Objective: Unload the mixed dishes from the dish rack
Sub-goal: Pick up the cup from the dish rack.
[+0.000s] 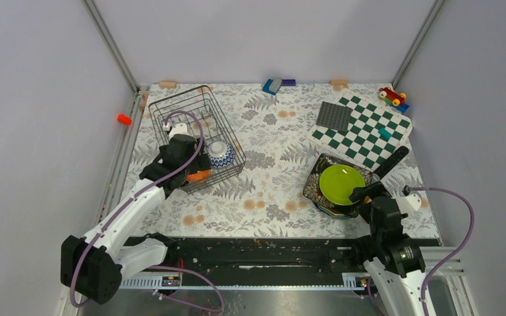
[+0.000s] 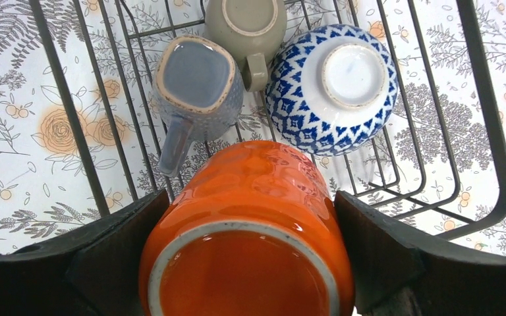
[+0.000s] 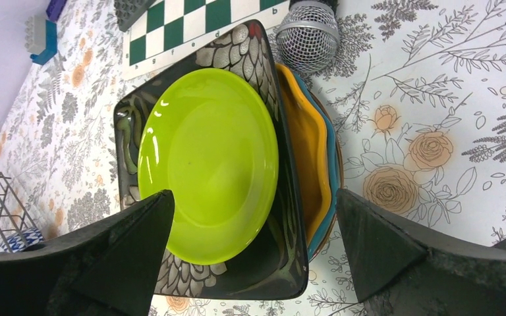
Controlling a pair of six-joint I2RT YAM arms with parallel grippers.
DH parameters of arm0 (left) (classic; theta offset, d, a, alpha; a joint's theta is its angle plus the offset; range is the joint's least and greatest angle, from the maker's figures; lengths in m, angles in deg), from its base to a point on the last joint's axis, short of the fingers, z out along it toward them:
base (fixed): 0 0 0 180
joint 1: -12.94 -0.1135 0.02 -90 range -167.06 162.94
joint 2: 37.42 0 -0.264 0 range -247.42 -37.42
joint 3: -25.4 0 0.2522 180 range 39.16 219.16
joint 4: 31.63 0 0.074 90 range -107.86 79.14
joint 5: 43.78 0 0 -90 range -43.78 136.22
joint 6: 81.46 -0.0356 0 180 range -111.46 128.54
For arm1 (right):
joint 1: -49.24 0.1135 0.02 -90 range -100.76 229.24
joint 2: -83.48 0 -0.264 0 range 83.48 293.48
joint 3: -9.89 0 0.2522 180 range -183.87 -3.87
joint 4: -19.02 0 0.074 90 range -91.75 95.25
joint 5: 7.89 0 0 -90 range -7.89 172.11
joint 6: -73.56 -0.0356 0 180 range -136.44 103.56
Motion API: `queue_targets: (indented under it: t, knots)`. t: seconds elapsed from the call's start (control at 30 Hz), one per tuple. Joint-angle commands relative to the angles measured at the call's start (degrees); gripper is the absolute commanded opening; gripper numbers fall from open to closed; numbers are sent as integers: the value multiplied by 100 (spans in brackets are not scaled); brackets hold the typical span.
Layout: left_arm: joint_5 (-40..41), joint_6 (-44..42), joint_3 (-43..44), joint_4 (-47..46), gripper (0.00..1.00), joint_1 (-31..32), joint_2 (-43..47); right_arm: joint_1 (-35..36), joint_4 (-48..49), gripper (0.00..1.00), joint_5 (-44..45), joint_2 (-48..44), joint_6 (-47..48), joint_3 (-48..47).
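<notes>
The dish rack (image 1: pixel 171 105) stands at the back left, with my left gripper (image 1: pixel 194 168) over its near end. In the left wrist view the fingers press both sides of an orange mug (image 2: pixel 250 197), bottom towards the camera, so the gripper (image 2: pixel 247 263) is shut on it. Behind it in the rack (image 2: pixel 494 131) stand a grey mug (image 2: pixel 194 82), a beige cup (image 2: pixel 247 20) and a blue patterned bowl (image 2: pixel 333 89), all upside down. My right gripper (image 3: pixel 253 243) hangs open over a stack at the right: lime-green plate (image 3: pixel 204 158), black floral square plate (image 3: pixel 270 263), yellow plate (image 3: pixel 306 151).
A green-white chequered board (image 1: pixel 369 131) with a dark studded square (image 1: pixel 334 117) lies at the back right. A microphone (image 1: pixel 392 161) rests beside the plate stack (image 1: pixel 341 184). A toy car (image 1: pixel 392 97), blue blocks (image 1: pixel 273 85) and an orange piece (image 1: pixel 124 119) sit along the edges.
</notes>
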Motion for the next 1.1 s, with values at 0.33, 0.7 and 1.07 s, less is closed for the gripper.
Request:
queue_targets:
  t: [0.33,0.7,1.07]
  knots:
    - [377,156,-28,-732,0,-51,731,-24,533,99,-450,-270,398,-352]
    - [108,254,-227,-1047,0,-60,1336,-26,1649,100,-1954,59,900,-511]
    - [-162,564,-363,-1649,0,-68,1855,-18,4344,99,-4778,1207,918,-350]
